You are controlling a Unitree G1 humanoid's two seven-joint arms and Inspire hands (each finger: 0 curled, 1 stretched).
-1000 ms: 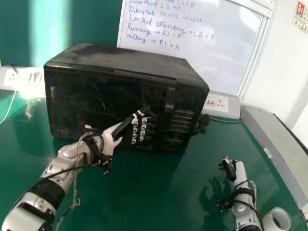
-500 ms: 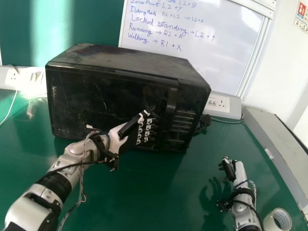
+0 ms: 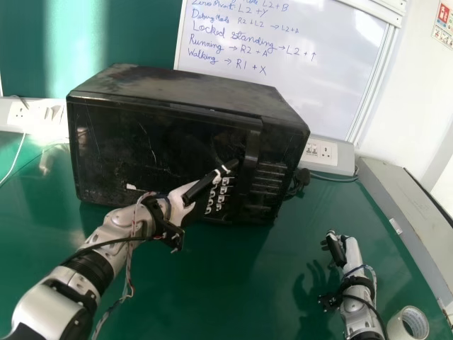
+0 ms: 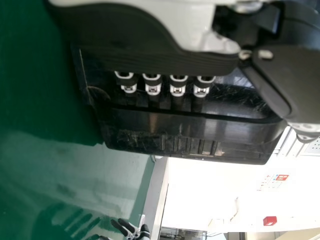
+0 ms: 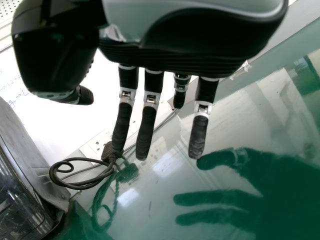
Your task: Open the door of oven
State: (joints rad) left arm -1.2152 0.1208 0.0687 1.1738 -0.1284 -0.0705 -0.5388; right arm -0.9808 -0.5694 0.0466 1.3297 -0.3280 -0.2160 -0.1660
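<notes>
Green worktop (image 3: 233, 283), whiteboard (image 3: 297, 92) behind. Left hand (image 3: 177, 207) wide, fingers straight, near door handle (image 3: 250, 149); black microwave oven (image 3: 191, 88) just ahead of them, door (image 3: 106, 142) closed. Right hand (image 3: 353, 256) well apart, fingers partly curled.

Head view: the tops of the whiteboard (image 3: 304, 99) and wall sign (image 3: 443, 25) were cut off; the sign's words were too small | tape roll (image 3: 397, 326): bottom cut off | left fingers (image 3: 224, 190): ends lost against the dark oven (image 3: 141, 156) | right wrist view: most of the oven was cut off

The oven door (image 3: 113, 152) looks glossy and scratched.
</notes>
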